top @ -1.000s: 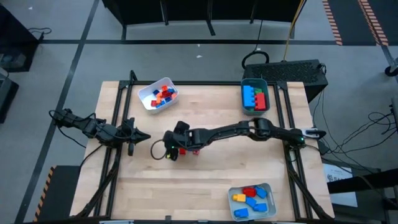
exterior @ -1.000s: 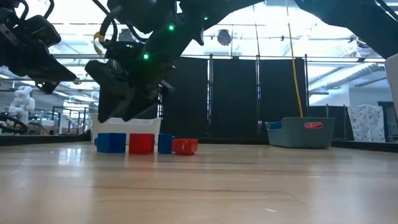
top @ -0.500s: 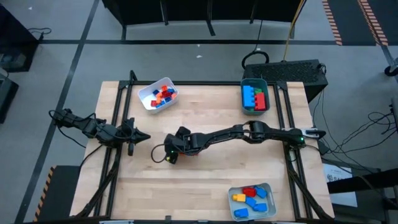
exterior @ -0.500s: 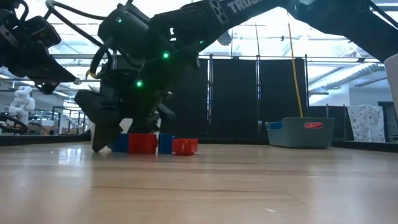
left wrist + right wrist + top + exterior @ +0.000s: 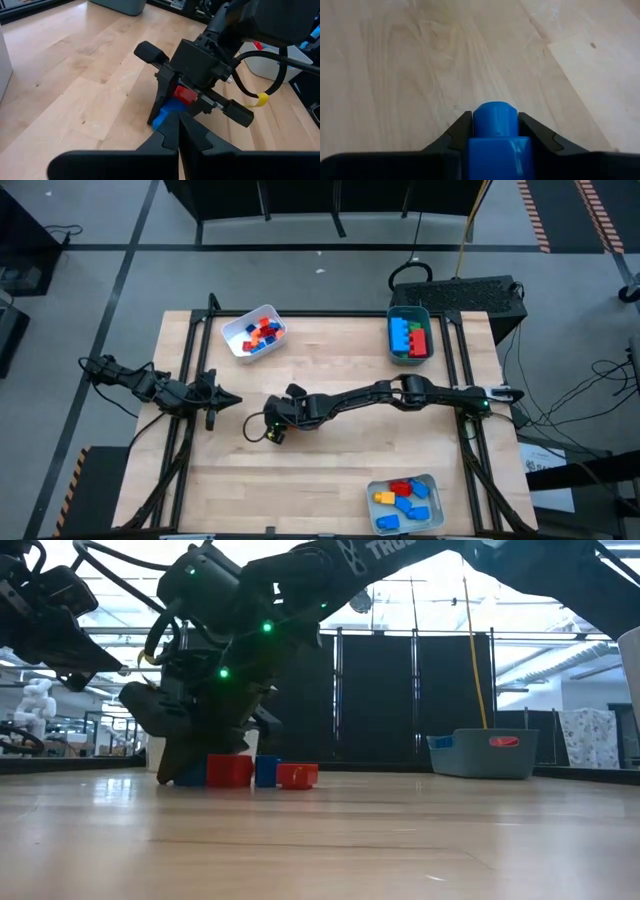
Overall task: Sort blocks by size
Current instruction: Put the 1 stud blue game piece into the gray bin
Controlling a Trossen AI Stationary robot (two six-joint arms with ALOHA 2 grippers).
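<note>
2 dark arms work over a light wood table (image 5: 330, 470). Right gripper (image 5: 281, 420) is down at table centre, fingers closed on a blue block (image 5: 495, 135); right wrist view shows the block clamped between both fingers, its round stud pointing straight ahead away from the camera, w/ bare wood beyond. In low view the same blue block (image 5: 190, 773) sits at table level under the gripper (image 5: 185, 765), touching a red block (image 5: 229, 770); past the red block come a small blue block (image 5: 265, 770) & a small red-orange block (image 5: 297, 775), all in 1 row on the wood. Long axis of the held block can't be told.

Right arm reaches from the table's right edge toward centre, stretched low & nearly flat, wrist tipped down, green lights on. Left wrist view shows the right gripper (image 5: 167, 107) leaning over the blue (image 5: 165, 111) & red (image 5: 184, 93) blocks.

Left gripper (image 5: 225, 400) waits near the table's left edge, off the surface, fingers closed & holding nothing, pointing toward centre.

3 trays hold more blocks: white tray (image 5: 238, 332) at far left of the table, teal tray (image 5: 393, 332) at far right, grey tray (image 5: 378, 490) at near right.

Room: grey floor w/ cables, black curtain panels behind the table, bright ceiling lights.
</note>
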